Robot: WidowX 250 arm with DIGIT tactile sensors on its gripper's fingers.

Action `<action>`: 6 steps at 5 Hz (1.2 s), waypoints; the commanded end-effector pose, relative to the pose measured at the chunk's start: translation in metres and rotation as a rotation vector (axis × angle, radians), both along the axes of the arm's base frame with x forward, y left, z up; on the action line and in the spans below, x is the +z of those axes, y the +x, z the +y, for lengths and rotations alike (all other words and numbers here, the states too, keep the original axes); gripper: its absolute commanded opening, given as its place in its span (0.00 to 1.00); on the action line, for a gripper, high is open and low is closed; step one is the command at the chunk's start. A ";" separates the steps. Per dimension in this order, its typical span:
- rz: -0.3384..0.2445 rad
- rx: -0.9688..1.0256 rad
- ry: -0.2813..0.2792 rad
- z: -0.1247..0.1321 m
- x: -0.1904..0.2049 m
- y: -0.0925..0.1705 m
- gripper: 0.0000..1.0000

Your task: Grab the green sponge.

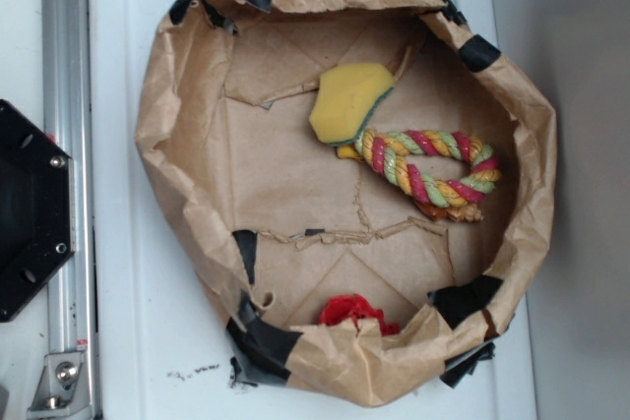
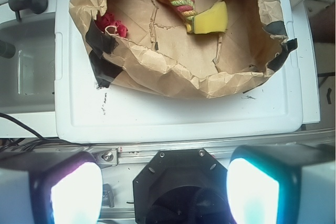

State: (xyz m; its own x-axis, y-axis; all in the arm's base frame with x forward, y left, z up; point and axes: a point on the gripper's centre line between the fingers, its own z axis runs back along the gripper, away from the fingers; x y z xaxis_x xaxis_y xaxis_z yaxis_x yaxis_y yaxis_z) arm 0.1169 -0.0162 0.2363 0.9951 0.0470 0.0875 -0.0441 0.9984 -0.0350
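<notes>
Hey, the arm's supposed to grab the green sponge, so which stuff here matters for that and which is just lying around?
Matters for the job:
- green sponge, inside the paper bin, touching the rope ring
- gripper, open, well back from the bin

Just lying around:
- rope ring
- red cloth lump by the bin wall
- white tray

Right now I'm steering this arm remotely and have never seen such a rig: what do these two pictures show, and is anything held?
The exterior view looks straight down on a crumpled paper bin standing on a white surface. Inside lie the green sponge, touching a braided rope ring, and a small red lump by the rim. The wrist view comes from a camera on the arm. The two glowing blocks at its bottom are the fingers of the gripper, spread wide apart, holding nothing, well short of the sponge.
</notes>
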 end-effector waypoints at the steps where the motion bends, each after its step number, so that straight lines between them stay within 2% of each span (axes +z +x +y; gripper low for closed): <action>1: 0.000 0.000 0.000 0.000 0.000 0.000 1.00; 2: -0.094 0.245 -0.087 0.007 0.011 0.050 1.00; 3: -0.112 0.392 -0.125 0.019 0.001 0.098 1.00; 4: -0.196 0.637 -0.181 0.036 -0.025 0.130 1.00; 5: -0.132 0.766 -0.122 0.056 -0.077 0.140 1.00; 6: -0.091 0.789 -0.040 0.076 -0.121 0.146 1.00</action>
